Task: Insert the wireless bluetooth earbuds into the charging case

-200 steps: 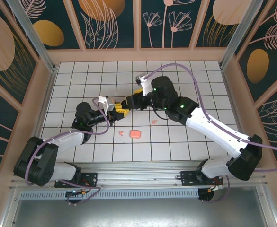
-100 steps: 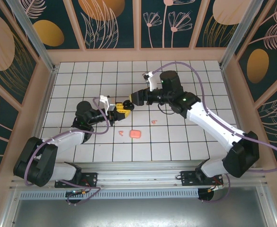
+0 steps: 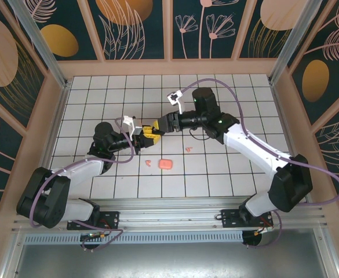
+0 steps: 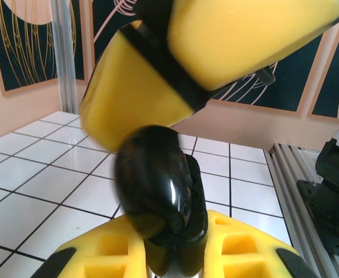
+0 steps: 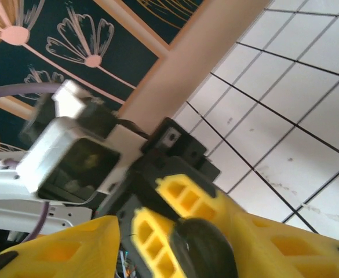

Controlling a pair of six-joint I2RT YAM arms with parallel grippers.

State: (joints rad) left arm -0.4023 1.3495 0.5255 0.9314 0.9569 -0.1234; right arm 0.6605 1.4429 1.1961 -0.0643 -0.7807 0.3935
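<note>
Tabletop [image 3: 88, 98]: arms meet above centre. Left gripper [image 3: 150, 134] clamped on glossy black case [image 4: 157, 197], held off tiles. Right gripper [image 3: 159, 125] nose-to-nose with it, fingers against case top; gripping or loose, cannot tell. Pink case [image 3: 166, 164] lies between centre and near edge. Pink buds: one [image 3: 148, 162] just beside it, left-edge side; other [image 3: 188, 149] near it, right-edge side. Step likely lid-opening or handover. To do well: left holds base firm, right works seam slowly, no twisting.
</note>
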